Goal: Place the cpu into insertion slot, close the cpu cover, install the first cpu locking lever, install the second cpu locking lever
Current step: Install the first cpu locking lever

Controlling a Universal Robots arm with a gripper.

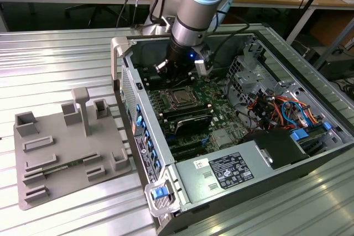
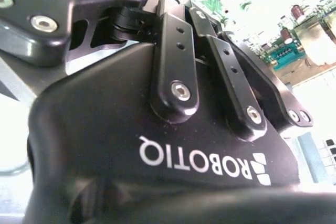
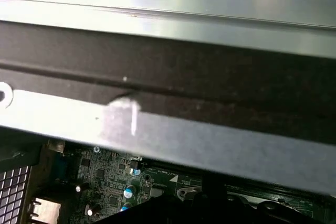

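In the exterior view my gripper (image 1: 178, 73) hangs inside the open computer case, just above the green circuit board (image 1: 213, 95). The insertion slot (image 1: 180, 98), a small square socket with a silver rim and a dark grey middle, lies directly below and slightly in front of it. A thin silver frame lies flat around the socket; I cannot tell the cpu cover from the rim, nor whether the cpu sits inside. The second wrist view shows the black gripper body (image 2: 157, 140) and its linkage bars from behind.
The case wall (image 1: 130, 89) stands close on the exterior view's left. Black memory slots (image 1: 191, 121) and a power supply (image 1: 232, 172) lie nearer the camera, and cables (image 1: 276, 109) fill the right. A grey fixture plate (image 1: 61, 158) rests outside the case.
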